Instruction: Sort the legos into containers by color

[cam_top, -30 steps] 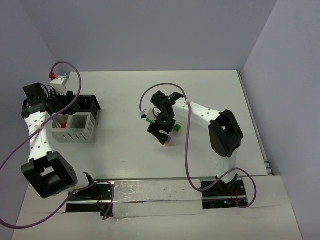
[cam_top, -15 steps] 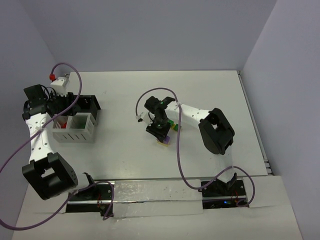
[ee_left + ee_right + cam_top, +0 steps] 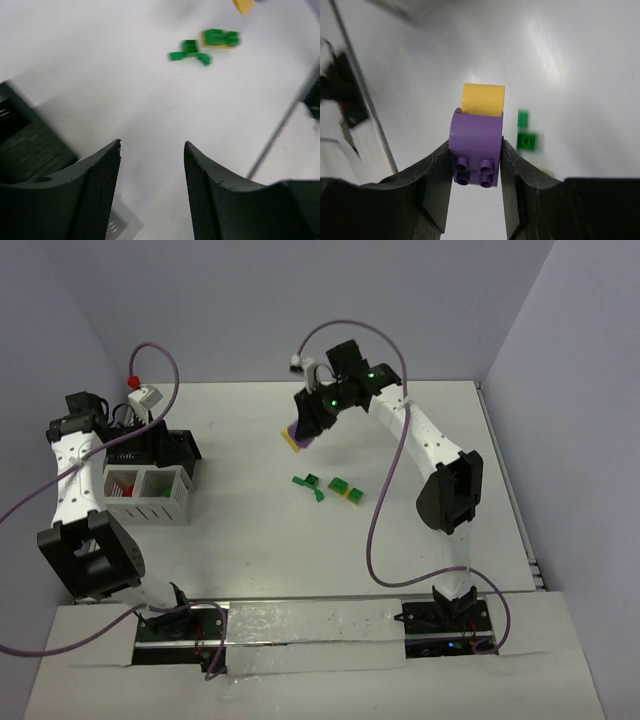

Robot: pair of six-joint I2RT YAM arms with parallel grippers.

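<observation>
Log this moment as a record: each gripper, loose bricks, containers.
right gripper: shut on a purple brick stacked with a yellow brick, held above the table
left gripper: open, empty, near the black tray
loose on table: green bricks, plus a green-on-yellow stack
white slatted box: red bricks in one compartment

Left gripper [image 3: 152,145]: fingers stand apart, nothing between them, white table [image 3: 100,75] below. Blurred green bricks [image 3: 190,51] lie clustered ahead, a green-on-yellow brick [image 3: 220,38] just beside.
</observation>
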